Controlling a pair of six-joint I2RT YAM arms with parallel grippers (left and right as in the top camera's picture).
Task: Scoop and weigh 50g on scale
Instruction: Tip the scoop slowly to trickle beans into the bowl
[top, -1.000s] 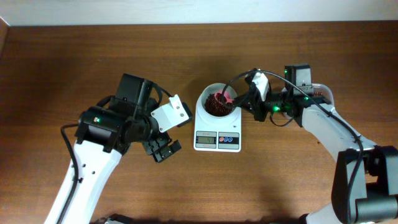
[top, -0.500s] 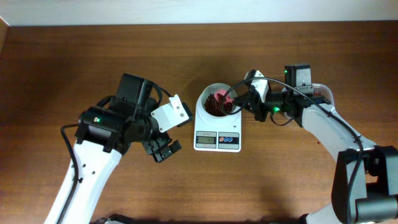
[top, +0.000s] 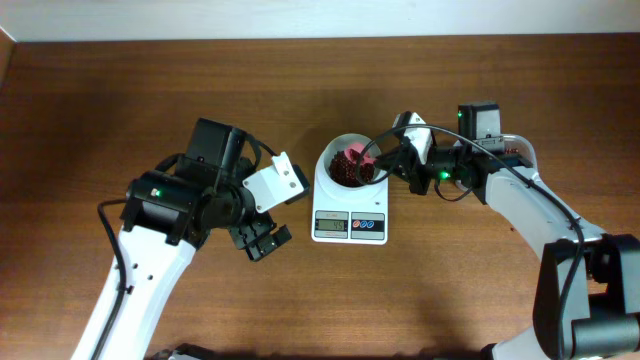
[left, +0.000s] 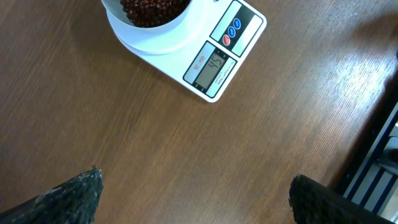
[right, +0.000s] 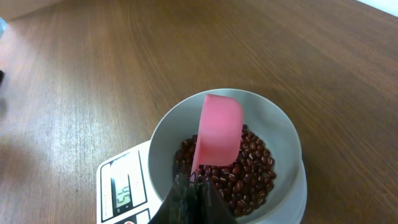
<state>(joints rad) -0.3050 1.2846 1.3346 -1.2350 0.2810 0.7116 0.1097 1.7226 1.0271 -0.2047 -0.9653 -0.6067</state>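
The small dark reddish-brown beans (right: 250, 175) lie as a loose heap in a round white bowl (right: 287, 138), filling its bottom without reaching the rim. The bowl stands on the far part of the small white digital kitchen scale (top: 349, 215), a rounded-rectangle body whose near front edge carries a grey LCD display (left: 211, 65) and, just beside it, small blue and red buttons (left: 231, 32). In the left wrist view the display appears to read 45.

A pink plastic measuring spoon (right: 217, 129) reaches over the bowl from the robot's right, its scoop end inside the rim and above the beans. Whether it touches them I cannot tell. Its narrow handle end runs into the right gripper (right: 193, 185), whose 2 fingers are pressed together on it, pinching the spoon just outside the bowl's right edge.

The scale sits near the middle of the brown wooden table (top: 100, 100). The left gripper (top: 262, 240) hangs above bare wood to the left of the scale, well apart from it, with its 2 fingers (left: 69, 194) spread wide and nothing between them.
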